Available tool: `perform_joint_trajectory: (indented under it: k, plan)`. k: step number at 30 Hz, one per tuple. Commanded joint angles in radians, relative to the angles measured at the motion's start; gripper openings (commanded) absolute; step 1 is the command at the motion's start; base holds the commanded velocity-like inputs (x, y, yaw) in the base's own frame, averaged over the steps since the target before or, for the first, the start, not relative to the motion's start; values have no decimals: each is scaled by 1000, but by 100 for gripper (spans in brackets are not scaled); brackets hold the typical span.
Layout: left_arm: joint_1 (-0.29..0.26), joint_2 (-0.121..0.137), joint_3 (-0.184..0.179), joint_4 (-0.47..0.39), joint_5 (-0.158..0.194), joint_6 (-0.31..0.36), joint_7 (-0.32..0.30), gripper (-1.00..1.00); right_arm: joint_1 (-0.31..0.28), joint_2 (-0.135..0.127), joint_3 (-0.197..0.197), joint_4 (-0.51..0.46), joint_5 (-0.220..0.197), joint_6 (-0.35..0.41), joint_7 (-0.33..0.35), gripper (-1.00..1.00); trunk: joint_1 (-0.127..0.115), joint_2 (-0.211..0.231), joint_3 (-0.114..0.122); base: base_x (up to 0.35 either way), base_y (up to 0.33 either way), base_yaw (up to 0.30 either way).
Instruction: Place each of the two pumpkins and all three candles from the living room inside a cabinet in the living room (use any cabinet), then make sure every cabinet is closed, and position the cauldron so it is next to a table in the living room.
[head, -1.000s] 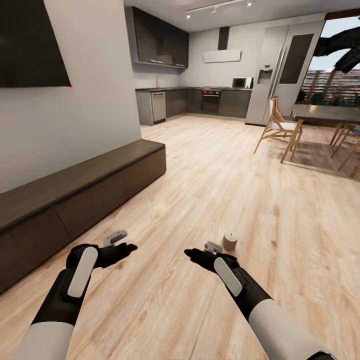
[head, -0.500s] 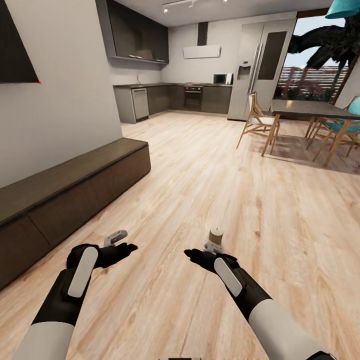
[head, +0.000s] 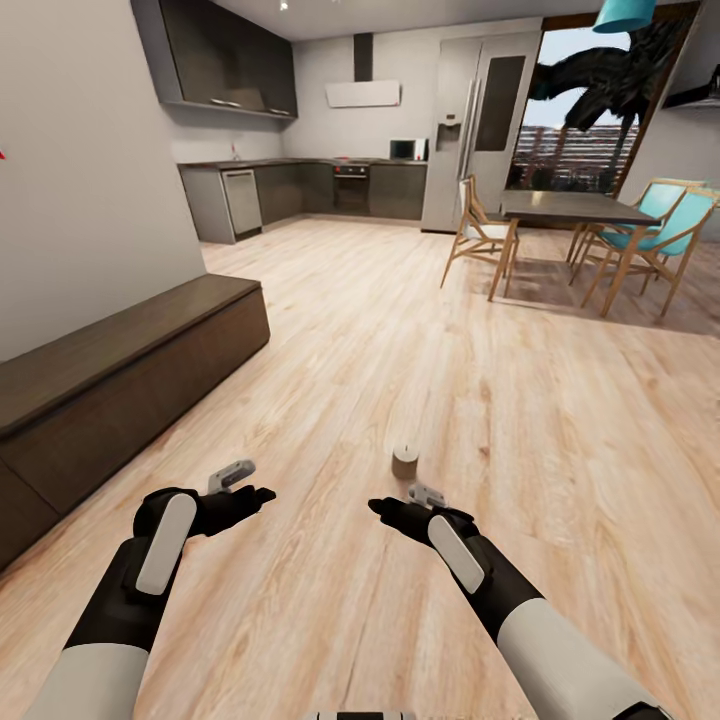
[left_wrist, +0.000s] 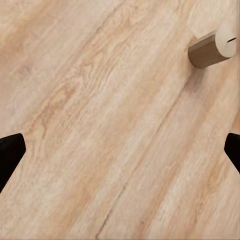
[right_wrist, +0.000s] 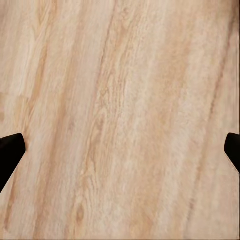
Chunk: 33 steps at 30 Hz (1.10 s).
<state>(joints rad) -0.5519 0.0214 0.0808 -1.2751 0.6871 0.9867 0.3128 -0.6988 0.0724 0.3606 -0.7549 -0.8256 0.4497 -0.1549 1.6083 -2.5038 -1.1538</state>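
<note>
My left hand and right hand hung wide apart and empty over the floor. One candle stood upright just ahead of my right hand. The cabinet sat shut at my left. I judged nearly everything remained.

A single candle stood upright on the pale wood floor, a short beige-tan cylinder with a tiny dark wick on its flat top. It stood alone on open boards, touching nothing, well apart from the cabinet. The left wrist view caught the same candle, its pale top and wick visible. The cabinet, a long, low dark-brown unit with plain handleless fronts, ran along the grey wall, all visible fronts shut and its top bare.
</note>
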Motion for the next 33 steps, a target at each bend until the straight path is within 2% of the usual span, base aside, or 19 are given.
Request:
perform_joint_trajectory:
  k: [1, 33]
  plan:
    - [0, 0, 0, -1, 11, 3, 9, 100, -1, 0, 3, -1, -10, 1, -10, 100, 0, 0, -2, 0, 0, -216]
    - [0, 0, -22, 0, 11, 3, 9, 100, -1, -1, 3, -1, -11, 1, -8, 100, 0, 0, -39, 0, 0, -216]
